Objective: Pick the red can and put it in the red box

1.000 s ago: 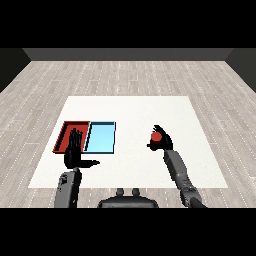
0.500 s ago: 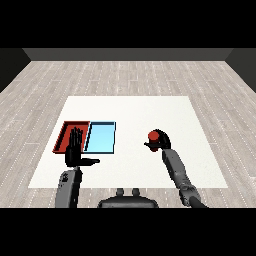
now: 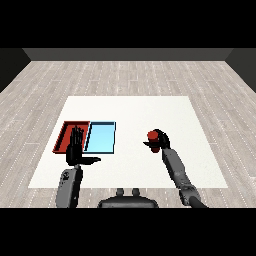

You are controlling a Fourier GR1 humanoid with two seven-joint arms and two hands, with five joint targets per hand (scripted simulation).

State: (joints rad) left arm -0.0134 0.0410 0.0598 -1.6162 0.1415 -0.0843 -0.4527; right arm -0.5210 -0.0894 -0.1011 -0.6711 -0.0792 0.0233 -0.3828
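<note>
We see the small red cylindrical can (image 3: 153, 136) held in the black right hand (image 3: 161, 142), whose fingers curl round it, well to the right of the light blue shallow tray (image 3: 101, 137). The red shallow tray (image 3: 64, 135) lies touching that blue tray's left side (both on the white table (image 3: 130, 107)). The black left hand (image 3: 75, 150) hovers over the red tray's near edge, fingers straight, holding nothing.

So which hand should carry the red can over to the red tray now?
The right hand: its fingers are already curled round the red can. The left hand is open over the red tray, holding nothing.
</note>
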